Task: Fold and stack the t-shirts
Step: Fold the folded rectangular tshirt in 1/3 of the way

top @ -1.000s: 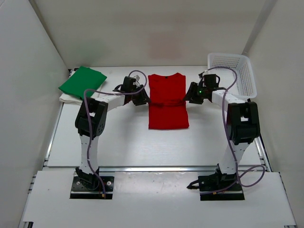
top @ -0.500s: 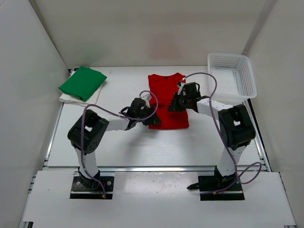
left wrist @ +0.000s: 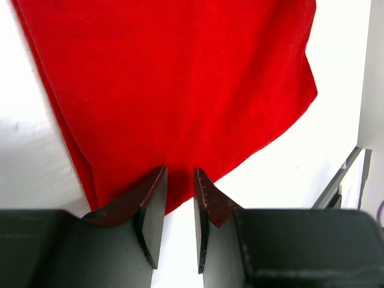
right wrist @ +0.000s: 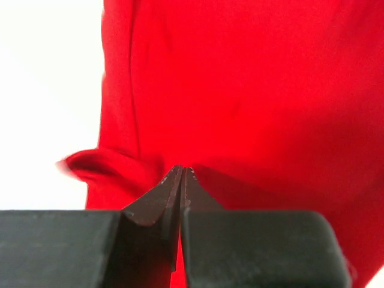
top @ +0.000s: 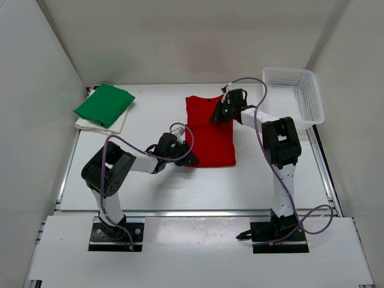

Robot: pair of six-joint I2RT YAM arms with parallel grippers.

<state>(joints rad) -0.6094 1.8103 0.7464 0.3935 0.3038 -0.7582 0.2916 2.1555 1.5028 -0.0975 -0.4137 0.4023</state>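
Hidden: white t-shirt point(top: 118, 124), mostly under green t-shirt point(top: 104, 104).
Left gripper point(left wrist: 180, 171): slightly parted at red t-shirt point(top: 210, 135) hem.
Right gripper point(right wrist: 181, 170): pressed together; grip unclear.

No text, label, brand, number or sign can be read in any view. Nothing legible is shown anywhere.

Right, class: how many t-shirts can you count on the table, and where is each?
3. The red t-shirt lies in the middle; the green t-shirt sits folded at the far left, atop the white t-shirt, which peeks out beneath. More could be hidden underneath.
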